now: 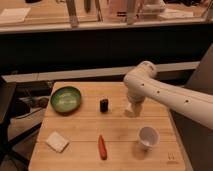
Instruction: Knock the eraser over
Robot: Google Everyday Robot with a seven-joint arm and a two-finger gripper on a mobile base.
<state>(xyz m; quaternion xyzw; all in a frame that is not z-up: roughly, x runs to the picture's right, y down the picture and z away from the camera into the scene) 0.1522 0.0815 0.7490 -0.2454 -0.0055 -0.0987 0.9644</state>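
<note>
The eraser is a small black block standing upright near the middle of the wooden table. My white arm reaches in from the right, bends at an elbow and points down. The gripper hangs at its end well above the table, a short way to the right of the eraser and apart from it.
A green bowl sits left of the eraser. A flat white pad lies at the front left, a red stick-shaped object at the front middle, and a white cup at the front right. The small white bottle is partly hidden behind the arm.
</note>
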